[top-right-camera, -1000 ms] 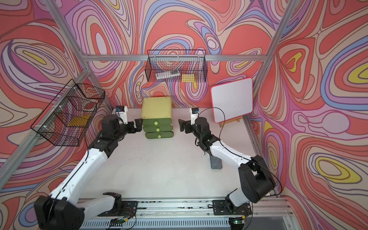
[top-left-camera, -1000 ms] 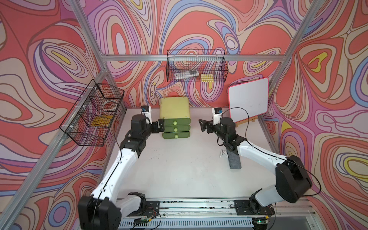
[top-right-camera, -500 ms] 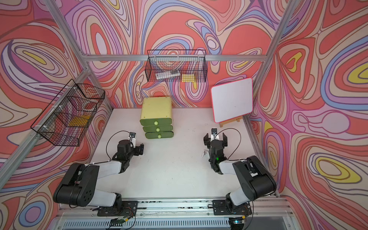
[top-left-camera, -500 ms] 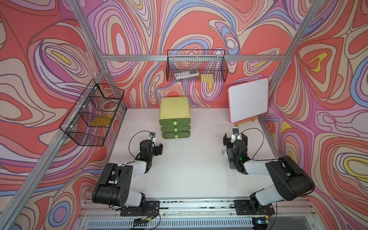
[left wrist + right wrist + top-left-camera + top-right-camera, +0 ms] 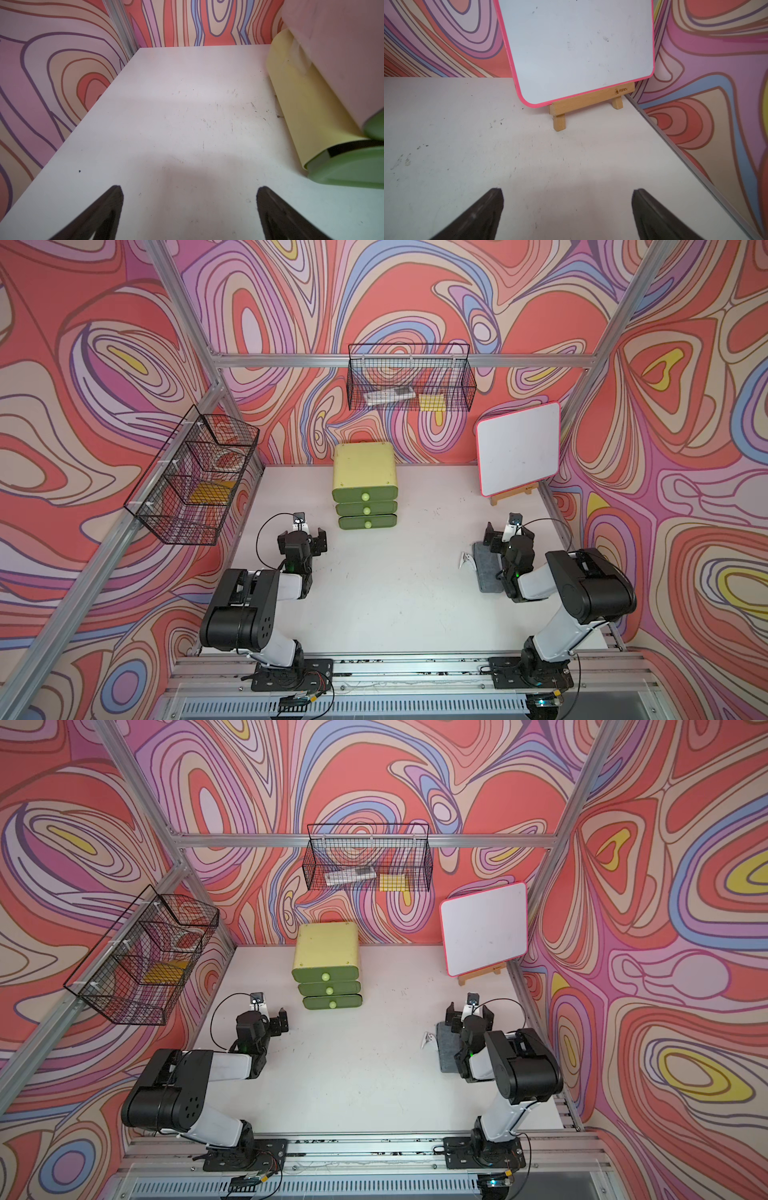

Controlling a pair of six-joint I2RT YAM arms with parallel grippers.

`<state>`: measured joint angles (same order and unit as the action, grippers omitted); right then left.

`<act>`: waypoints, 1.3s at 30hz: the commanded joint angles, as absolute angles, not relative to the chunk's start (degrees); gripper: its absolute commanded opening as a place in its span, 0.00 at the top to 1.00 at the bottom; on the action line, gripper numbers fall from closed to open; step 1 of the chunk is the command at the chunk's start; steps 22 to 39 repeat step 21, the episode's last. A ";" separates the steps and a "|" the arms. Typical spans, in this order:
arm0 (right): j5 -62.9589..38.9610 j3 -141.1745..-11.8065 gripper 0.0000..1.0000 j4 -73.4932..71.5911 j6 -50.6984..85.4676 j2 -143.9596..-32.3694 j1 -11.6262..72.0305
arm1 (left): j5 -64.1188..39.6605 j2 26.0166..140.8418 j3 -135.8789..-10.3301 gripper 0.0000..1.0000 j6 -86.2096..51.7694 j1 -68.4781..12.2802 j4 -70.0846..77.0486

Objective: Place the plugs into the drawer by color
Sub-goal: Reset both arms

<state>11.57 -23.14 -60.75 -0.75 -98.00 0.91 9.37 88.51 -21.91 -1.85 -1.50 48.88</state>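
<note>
The white table (image 5: pixel 395 605) fills the floor of the patterned booth, with one wire basket (image 5: pixel 195 485) on the left wall and another wire basket (image 5: pixel 409 381) on the back wall. A pink-edged whiteboard (image 5: pixel 517 452) leans on a wooden stand in the far right corner. The drawer unit (image 5: pixel 363 466) stands at the back centre, its three green fronts facing the arms. The left gripper (image 5: pixel 303 537) hovers low near the unit's left side, jaws spread wide and empty; the right gripper (image 5: pixel 508 531) is likewise wide and empty above a grey eraser (image 5: pixel 484 572), with a small white object (image 5: pixel 466 561) just beside it.
</note>
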 commanded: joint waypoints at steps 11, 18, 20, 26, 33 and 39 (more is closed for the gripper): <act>-0.77 -27.23 0.02 -53.49 1.38 -97.04 -1.24 | -4.51 88.76 -23.28 0.00 -1.13 1.32 47.81; -0.60 -28.69 0.01 -51.42 1.23 -97.81 -1.06 | -4.66 88.70 -23.29 0.01 -1.22 1.49 47.80; -0.45 -27.42 0.02 -53.30 1.36 -97.22 -1.11 | -4.82 88.73 -23.21 0.01 -1.25 1.49 47.96; -0.53 -27.24 0.01 -53.48 1.33 -97.16 -1.11 | -4.70 88.71 -23.12 0.01 -1.23 1.49 48.07; -0.53 -27.24 0.01 -53.48 1.33 -97.16 -1.11 | -4.70 88.71 -23.12 0.01 -1.23 1.49 48.07; -0.53 -27.24 0.01 -53.48 1.33 -97.16 -1.11 | -4.70 88.71 -23.12 0.01 -1.23 1.49 48.07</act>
